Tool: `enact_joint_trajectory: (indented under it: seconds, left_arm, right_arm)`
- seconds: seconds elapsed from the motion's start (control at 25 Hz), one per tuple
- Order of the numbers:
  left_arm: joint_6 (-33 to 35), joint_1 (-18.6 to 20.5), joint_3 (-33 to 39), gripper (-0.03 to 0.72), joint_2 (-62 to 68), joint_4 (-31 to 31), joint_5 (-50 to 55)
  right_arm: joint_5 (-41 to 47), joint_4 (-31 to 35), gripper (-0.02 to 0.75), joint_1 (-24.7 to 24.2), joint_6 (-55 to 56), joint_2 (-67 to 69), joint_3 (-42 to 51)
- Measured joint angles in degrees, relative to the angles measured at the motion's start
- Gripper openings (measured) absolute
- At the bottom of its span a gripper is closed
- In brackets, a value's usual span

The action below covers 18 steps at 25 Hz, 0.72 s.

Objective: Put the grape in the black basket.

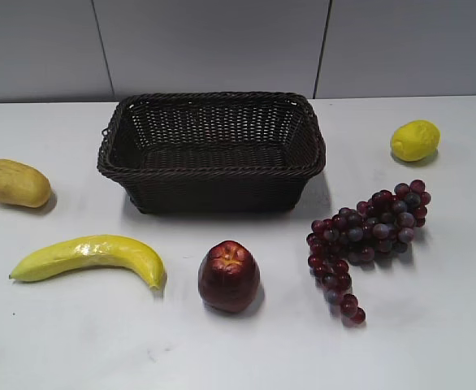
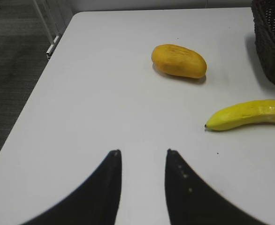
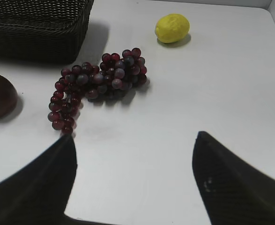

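Observation:
The grape (image 1: 369, 236) is a long bunch of dark red-purple grapes lying on the white table to the right of and in front of the black basket (image 1: 212, 149). It also shows in the right wrist view (image 3: 96, 85), ahead and left of my right gripper (image 3: 135, 138), which is wide open and empty. The black basket's corner shows there at the top left (image 3: 36, 21). My left gripper (image 2: 143, 151) is open and empty over bare table near its left edge. The basket's side shows at the top right (image 2: 271, 40). Neither gripper shows in the exterior view.
A banana (image 1: 90, 256), a dark red apple (image 1: 229, 275), a yellow-brown mango (image 1: 13, 183) and a lemon (image 1: 415, 140) lie around the basket. The table's left edge (image 2: 39, 79) drops to grey floor.

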Motion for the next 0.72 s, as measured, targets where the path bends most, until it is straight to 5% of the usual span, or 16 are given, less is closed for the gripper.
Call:
enact_joint_trajectory:
  seconds: [0.72]
  left_arm:
    - [0.0, 0.0, 0.0, 0.237, 0.0, 0.0, 0.0]
  right_arm:
    - [0.0, 0.1, 0.586, 0.0, 0.0, 0.0, 0.0]
